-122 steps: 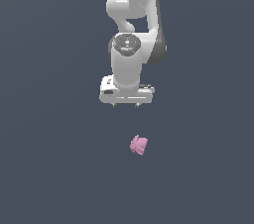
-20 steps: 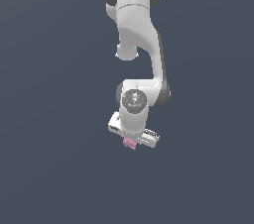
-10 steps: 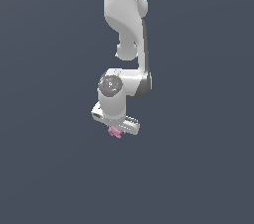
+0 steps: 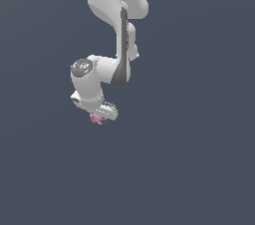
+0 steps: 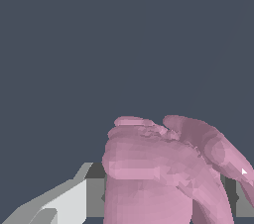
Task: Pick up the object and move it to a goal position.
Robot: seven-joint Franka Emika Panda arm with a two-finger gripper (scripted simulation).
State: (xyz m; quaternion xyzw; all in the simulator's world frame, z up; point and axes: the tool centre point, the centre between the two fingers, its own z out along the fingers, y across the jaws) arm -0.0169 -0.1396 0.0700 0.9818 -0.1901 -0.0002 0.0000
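Observation:
The object (image 4: 95, 118) is a small pink lump with ridged folds, peeking out under the white hand in the exterior view. In the wrist view the object (image 5: 163, 173) looms large and close, filling the space between the fingers (image 5: 59, 203). My gripper (image 4: 98, 116) is shut on it and carries it above the dark grey ground. Most of the object is hidden by the hand in the exterior view.
The white arm (image 4: 112, 5) reaches down from the top of the exterior view. A plain dark grey surface (image 4: 199, 169) lies all around.
The arm has swung toward the exterior view's left with the pink object held in the gripper, and the hand has risen slightly.

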